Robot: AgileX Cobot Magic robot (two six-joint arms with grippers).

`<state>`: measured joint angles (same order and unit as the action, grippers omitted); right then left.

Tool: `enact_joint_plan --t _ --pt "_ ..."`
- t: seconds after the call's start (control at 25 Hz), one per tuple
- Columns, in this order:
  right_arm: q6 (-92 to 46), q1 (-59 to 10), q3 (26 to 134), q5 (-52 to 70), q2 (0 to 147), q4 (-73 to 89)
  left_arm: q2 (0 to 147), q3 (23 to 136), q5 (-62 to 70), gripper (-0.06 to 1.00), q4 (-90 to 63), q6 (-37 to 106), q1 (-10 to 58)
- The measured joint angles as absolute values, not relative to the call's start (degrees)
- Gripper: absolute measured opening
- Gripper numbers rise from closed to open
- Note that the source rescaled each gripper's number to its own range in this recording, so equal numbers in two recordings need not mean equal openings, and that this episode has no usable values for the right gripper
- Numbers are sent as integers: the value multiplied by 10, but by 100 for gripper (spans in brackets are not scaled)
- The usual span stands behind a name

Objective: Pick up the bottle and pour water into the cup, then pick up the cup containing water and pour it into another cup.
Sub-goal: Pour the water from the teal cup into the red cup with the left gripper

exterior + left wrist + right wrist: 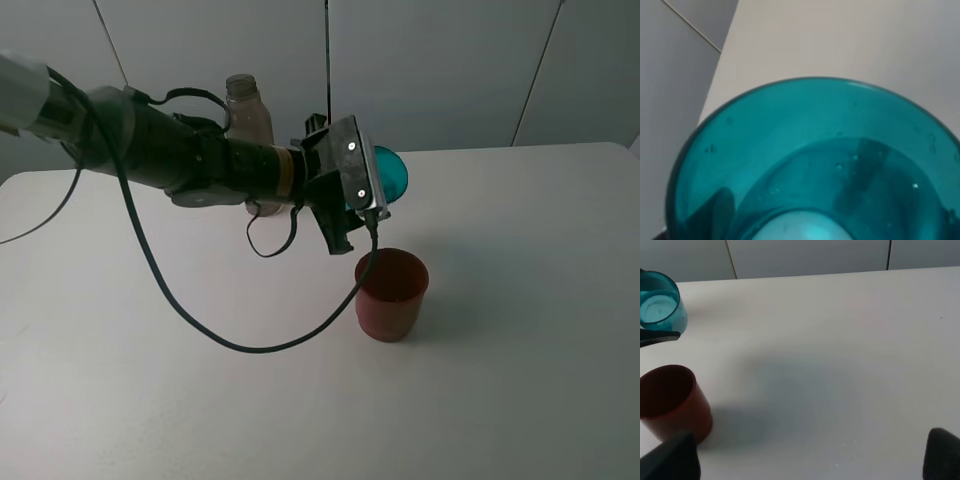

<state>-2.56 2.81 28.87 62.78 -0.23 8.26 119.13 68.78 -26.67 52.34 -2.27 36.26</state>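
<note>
My left gripper is shut on the teal cup, holding it tipped over in the air just above and behind the red-brown cup. Up close the teal cup fills the left wrist view, with droplets on its wall. The red-brown cup stands upright on the table. The clear bottle stands behind the left arm, its middle hidden. From the right wrist I see the teal cup above the red-brown cup. My right gripper is open and holds nothing.
A black cable loops down from the left arm and hangs near the red cup. The white table extends to the right and front. A grey panelled wall rises behind it.
</note>
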Motion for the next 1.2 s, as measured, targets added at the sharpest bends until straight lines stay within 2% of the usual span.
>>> enact_joint_plan --t 0.6,1.2 --pt "-26 28 289 628 -2 83 1189 688 -258 5 529 32 374" --pt "-26 28 289 628 -2 83 1175 688 -263 5 607 32 374"
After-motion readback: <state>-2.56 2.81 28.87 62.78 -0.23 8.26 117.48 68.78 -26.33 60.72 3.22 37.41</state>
